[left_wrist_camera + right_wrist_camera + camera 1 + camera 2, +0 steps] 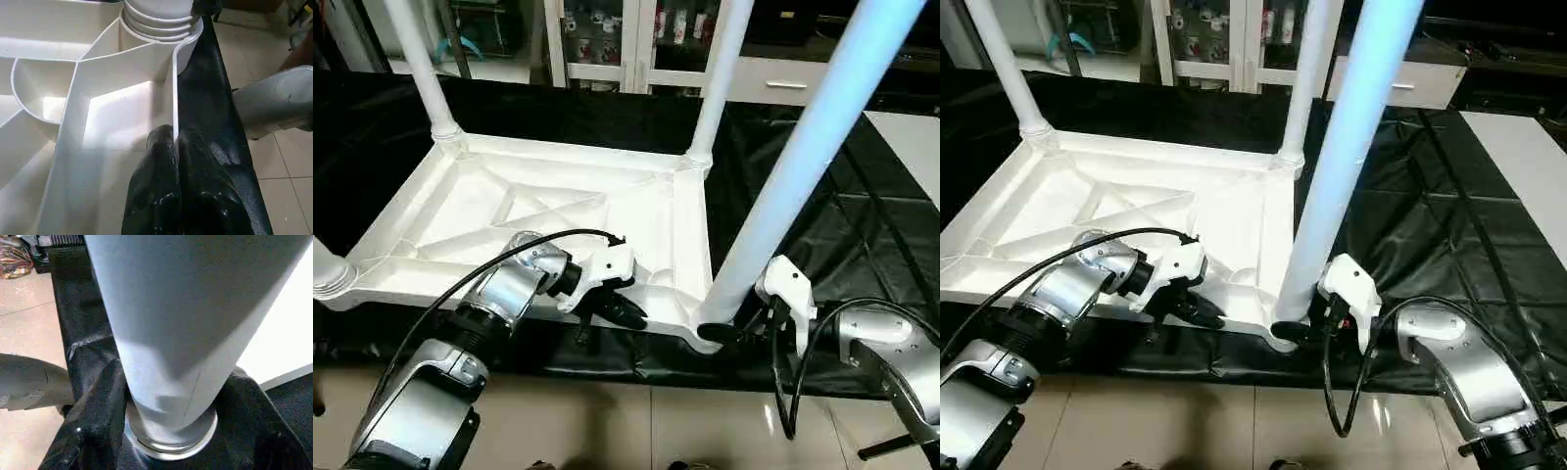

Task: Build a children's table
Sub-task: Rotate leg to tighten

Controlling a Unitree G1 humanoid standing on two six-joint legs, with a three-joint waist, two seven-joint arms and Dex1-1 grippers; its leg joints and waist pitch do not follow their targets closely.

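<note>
The white table top (558,211) lies upside down on a black cloth, its X ribs facing up. Two legs stand in the far sockets, one on the left (421,69) and one on the right (720,78). A third leg's base (325,272) shows at the near left corner. My left gripper (625,313) is shut on the top's near rim (174,98), one finger on each side of the wall. My right gripper (729,331) is shut on the fourth leg (803,166) just above the near right socket (168,443). That leg leans up and to the right.
The black cloth (862,245) covers the work surface and hangs over its front edge. Beige floor tiles (656,421) lie below it. White cabinets (607,39) stand behind. A pale panel (911,147) lies at the far right. Black cables loop from both wrists.
</note>
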